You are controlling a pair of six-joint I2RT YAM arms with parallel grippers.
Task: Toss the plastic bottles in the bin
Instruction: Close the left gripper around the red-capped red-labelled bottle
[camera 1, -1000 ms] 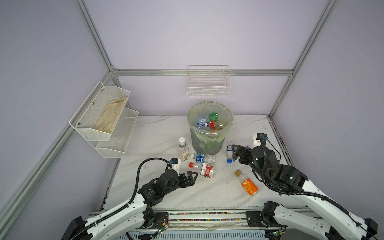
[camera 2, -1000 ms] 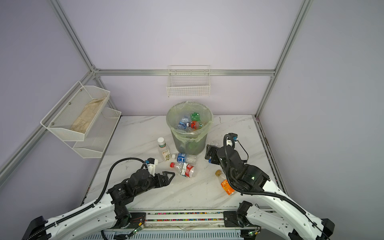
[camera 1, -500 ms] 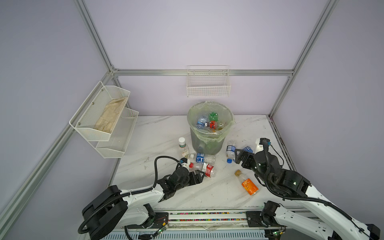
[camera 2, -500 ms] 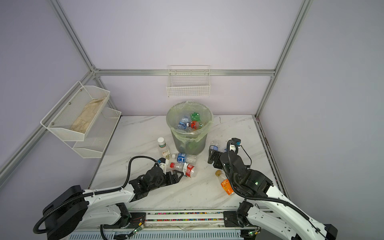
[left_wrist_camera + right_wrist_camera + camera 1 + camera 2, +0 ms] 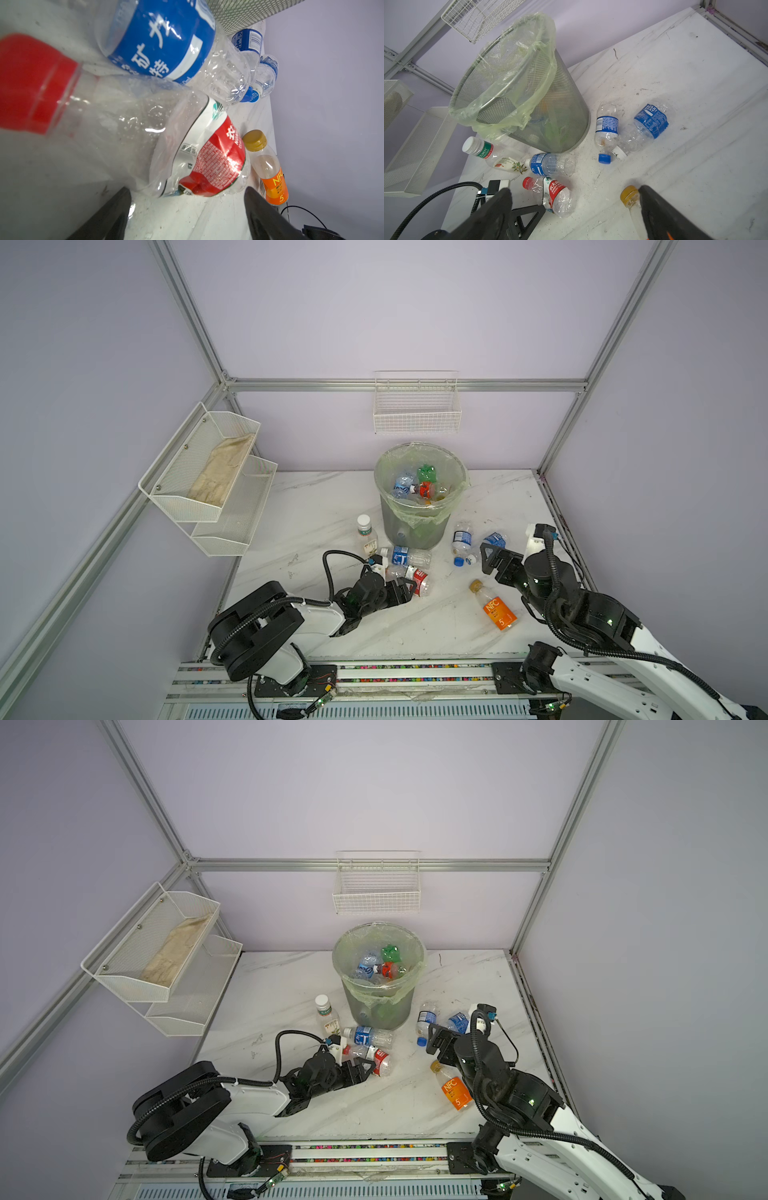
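In both top views the bin stands mid-rear on the surface. Loose plastic bottles lie from its 4 to 8 o'clock. The left hand, released, sits at the red-label bottle, at the bin's 6 o'clock. The right hand, spread and empty, hangs at the orange bottle's 12 o'clock.

Left wrist view: both fingers stand clear of the red-label bottle.

Right wrist view: nothing lies between the fingers, and two blue-label bottles lie beside the bin.

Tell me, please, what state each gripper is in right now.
Left gripper: open, jaws at the base of the red-label bottle, not gripping it.
Right gripper: open, holding nothing.
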